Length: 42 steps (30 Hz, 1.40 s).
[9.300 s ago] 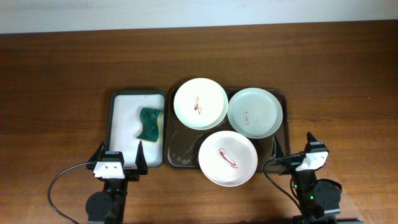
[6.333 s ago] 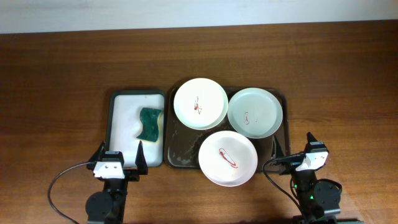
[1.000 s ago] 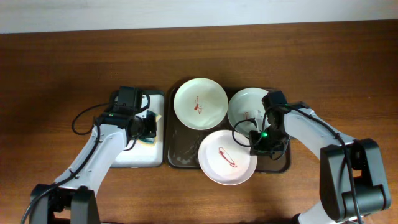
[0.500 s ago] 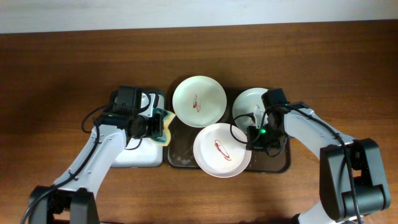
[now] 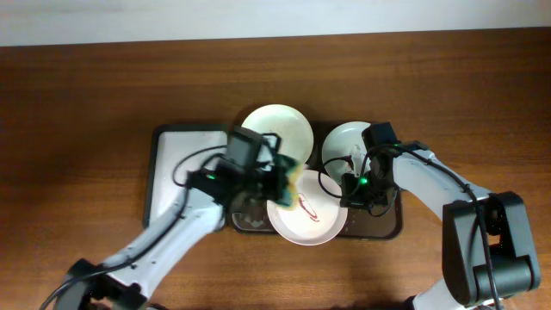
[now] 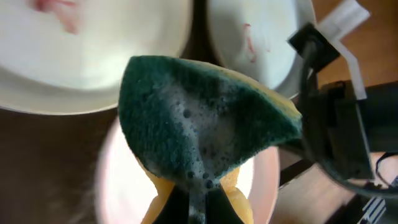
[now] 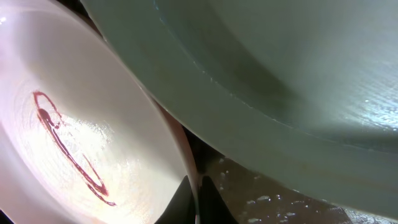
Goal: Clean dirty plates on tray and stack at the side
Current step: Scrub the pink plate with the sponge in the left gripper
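On the dark tray (image 5: pixel 247 215) lie three dirty plates, each with red squiggles. The front white plate (image 5: pixel 310 220) has its right rim pinched by my right gripper (image 5: pixel 347 196), shut on it; the wrist view shows the fingers (image 7: pixel 196 202) clamped on that thin rim beside the stained plate (image 7: pixel 74 143). My left gripper (image 5: pixel 277 182) is shut on a soapy green-and-yellow sponge (image 5: pixel 291 182), holding it over the front plate's left side. The sponge (image 6: pixel 205 137) fills the left wrist view. The back white plate (image 5: pixel 275 138) and the mint-green plate (image 5: pixel 349 146) lie behind.
A white-bottomed, black-rimmed tray (image 5: pixel 181 172) stands left of the dark tray. The mint-green plate (image 7: pixel 280 81) overhangs close to my right gripper. Soapy water wets the tray floor (image 7: pixel 280 193). Brown table (image 5: pixel 77 129) lies all around.
My left arm has carried the sponge right, off the white-bottomed tray to above the front plate. The right gripper has closed on the rim; that plate has shifted slightly left.
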Each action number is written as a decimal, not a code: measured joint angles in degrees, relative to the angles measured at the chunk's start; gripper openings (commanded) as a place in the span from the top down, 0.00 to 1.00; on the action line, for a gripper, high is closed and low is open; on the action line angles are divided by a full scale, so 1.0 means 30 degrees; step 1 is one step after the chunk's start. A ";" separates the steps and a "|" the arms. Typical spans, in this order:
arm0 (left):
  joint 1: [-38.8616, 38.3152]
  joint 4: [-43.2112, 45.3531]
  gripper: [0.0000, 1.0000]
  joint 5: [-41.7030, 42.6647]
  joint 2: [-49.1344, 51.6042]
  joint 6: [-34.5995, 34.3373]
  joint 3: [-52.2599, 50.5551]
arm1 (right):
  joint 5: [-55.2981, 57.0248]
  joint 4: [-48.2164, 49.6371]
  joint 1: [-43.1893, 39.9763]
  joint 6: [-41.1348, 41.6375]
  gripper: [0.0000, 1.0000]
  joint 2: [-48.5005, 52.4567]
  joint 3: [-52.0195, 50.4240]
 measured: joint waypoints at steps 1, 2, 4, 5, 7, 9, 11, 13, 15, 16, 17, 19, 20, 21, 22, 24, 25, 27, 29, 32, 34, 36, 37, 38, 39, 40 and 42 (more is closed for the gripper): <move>-0.0597 0.0299 1.00 -0.0335 0.0189 -0.0474 0.0015 | -0.0007 0.0007 0.0000 0.0000 0.96 0.0000 0.0000; -0.1115 0.0692 1.00 -0.0816 0.0415 -0.0911 0.0015 | -0.0007 0.0000 0.0000 0.0000 0.96 0.0000 0.0000; -0.2317 0.1464 1.00 -0.2317 0.1173 -0.2208 0.0029 | -0.0007 0.0000 0.0000 0.0000 0.96 0.0000 0.0000; -0.2623 0.1464 1.00 -0.2659 0.1377 -0.2667 0.0029 | -0.0007 0.0007 0.0000 0.0007 0.96 0.0000 0.0000; -0.3264 0.1508 1.00 -0.3599 0.1851 -0.3847 0.0029 | -0.0007 0.0007 0.0000 0.0015 0.96 0.0000 0.0000; -0.3759 0.1960 1.00 -0.4320 0.2317 -0.5056 0.0029 | -0.0007 0.0007 0.0000 0.0007 0.96 0.0000 0.0000; -0.4073 0.2696 1.00 -0.4772 0.2761 -0.5916 0.0029 | -0.0007 0.0007 0.0000 0.0015 0.96 0.0000 0.0000; -0.4357 0.3337 1.00 -0.5093 0.3118 -0.6441 0.0029 | -0.0007 0.0036 0.0000 0.0007 0.96 0.0000 0.0000; -0.4677 0.3512 1.00 -0.5523 0.3497 -0.6725 0.0036 | -0.0007 0.0080 0.0000 0.0007 0.96 0.0000 0.0000; -0.4779 0.3512 1.00 -0.5719 0.3643 -0.6776 0.0036 | -0.0007 0.0073 0.0000 0.0000 0.96 0.0000 0.0000; -0.4932 0.3548 1.00 -0.5967 0.3869 -0.6856 0.0036 | -0.0007 0.0073 0.0000 0.0007 0.96 0.0000 0.0000; -0.5173 0.3592 1.00 -0.6331 0.4379 -0.6987 0.0036 | -0.0007 0.0073 0.0000 0.0007 0.96 0.0007 0.0000; -0.5268 0.3716 1.00 -0.6455 0.4583 -0.7045 0.0036 | -0.0007 0.0080 0.0000 0.0000 0.96 0.0000 0.0000; -0.5348 0.3942 1.00 -0.6543 0.4707 -0.7089 0.0051 | -0.0007 0.0080 0.0000 0.0015 0.96 0.0000 0.0000; -0.5391 0.4073 1.00 -0.6594 0.4758 -0.7104 0.0073 | -0.0007 0.0080 0.0000 0.0007 0.96 0.0000 0.0000; -0.5523 0.4277 1.00 -0.6798 0.4903 -0.7104 0.0109 | -0.0007 0.0087 0.0000 0.0007 0.96 0.0007 0.0000; -0.5544 0.4262 1.00 -0.6863 0.4954 -0.7104 0.0131 | -0.0007 0.0087 0.0000 0.0015 0.96 0.0007 0.0000; -0.5574 0.3963 1.00 -0.7089 0.5005 -0.7111 0.0270 | -0.0007 0.0087 0.0000 0.0015 0.96 0.0000 0.0000; -0.5646 0.3446 1.00 -0.7657 0.5005 -0.7118 0.0437 | -0.0022 0.0102 0.0000 0.0015 0.96 0.0000 0.0000; -0.5778 0.2645 1.00 -0.8801 0.5005 -0.7176 0.0663 | -0.0087 0.0146 0.0007 0.0000 0.96 0.0007 0.0000; -0.5785 0.2310 1.00 -0.9508 0.5005 -0.7184 0.0714 | -0.0131 0.0160 0.0036 0.0036 0.96 0.0007 0.0000; -0.5741 0.2229 1.00 -0.9865 0.4991 -0.7184 0.0714 | -0.0146 0.0197 0.0036 0.0058 0.96 0.0007 0.0000; -0.5661 0.2171 1.00 -1.0010 0.4962 -0.7184 0.0714 | -0.0153 0.0219 0.0036 0.0066 0.96 0.0007 0.0000; -0.5552 0.2120 1.00 -1.0040 0.4925 -0.7184 0.0714 | -0.0168 0.0226 0.0036 0.0073 0.96 0.0007 0.0000; -0.5435 0.2069 1.00 -1.0069 0.4881 -0.7184 0.0714 | -0.0219 0.0233 0.0036 0.0066 0.96 0.0007 0.0000; -0.5231 0.1974 1.00 -1.0083 0.4787 -0.7176 0.0707 | -0.0233 0.0233 0.0036 0.0073 0.96 0.0007 0.0000; -0.4918 0.1814 1.00 -1.0010 0.4634 -0.7176 0.0670 | -0.0284 0.0240 0.0036 0.0080 0.96 0.0007 0.0000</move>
